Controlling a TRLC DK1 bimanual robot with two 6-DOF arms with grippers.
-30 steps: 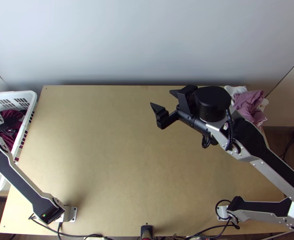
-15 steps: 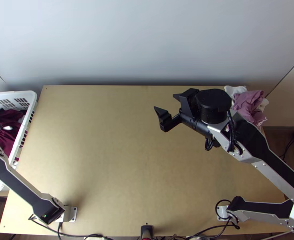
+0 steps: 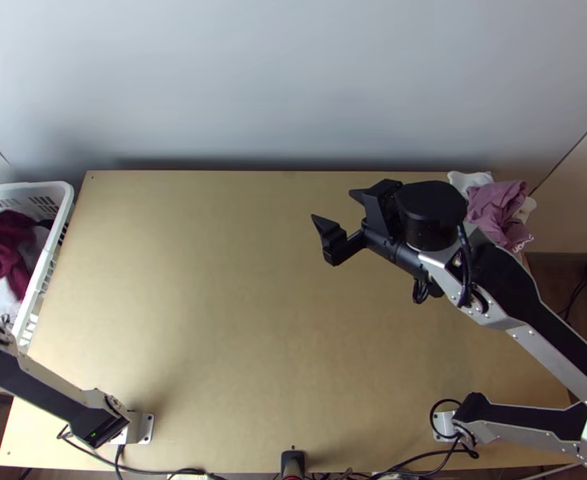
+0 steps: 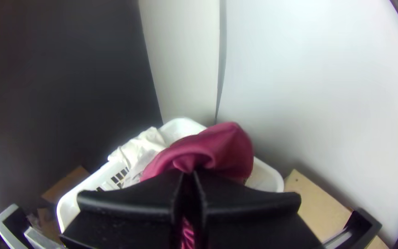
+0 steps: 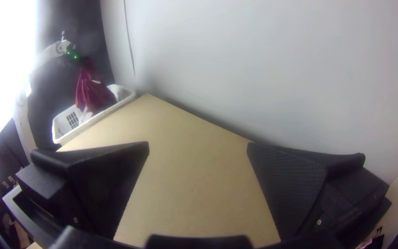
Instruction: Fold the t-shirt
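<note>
While the left gripper [image 4: 189, 177] has its fingers clamped on the wine-red fabric t-shirt [image 4: 224, 147], the garment hangs bunched in loose folds at the top view's left edge, its lower part over the white slatted plastic basket [image 3: 67, 196]. White cloth [image 4: 139, 144] lies in that basket. The right gripper [image 3: 333, 205] holds its wide flat black fingers well apart above the light wooden table [image 3: 205, 320], right of centre in the frame's upper half. At the upper right, a crumpled mauve cloth [image 3: 495, 204] lies against white cloth [image 3: 469, 181] by the table's corner.
</note>
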